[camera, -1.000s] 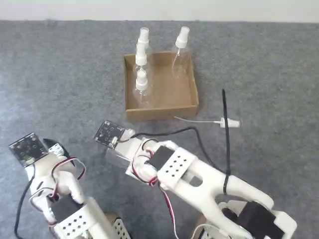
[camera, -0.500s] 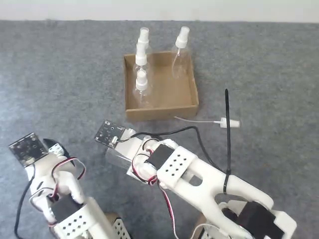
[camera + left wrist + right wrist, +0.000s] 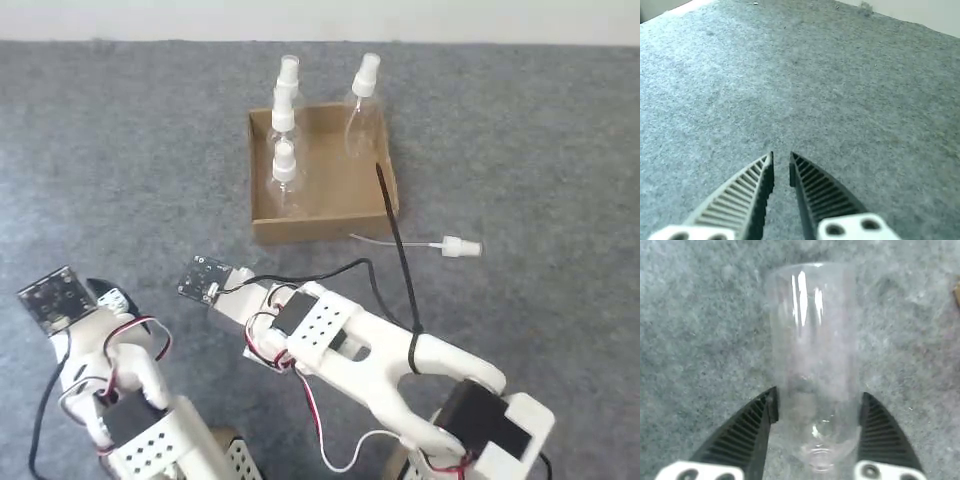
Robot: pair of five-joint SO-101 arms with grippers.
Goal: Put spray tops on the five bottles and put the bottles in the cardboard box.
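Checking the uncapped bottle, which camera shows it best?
The right wrist view: the clear bottle lies in full view on the carpet. In the high view the arm covers most of it; the left wrist view faces carpet.

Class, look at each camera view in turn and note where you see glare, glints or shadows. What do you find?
Right wrist view: white streaks of glare run along the clear bottle between the fingers of the right gripper. High view: even light, with only faint shadow at the cardboard box. Left wrist view: bright glare on the grey carpet at the upper left.
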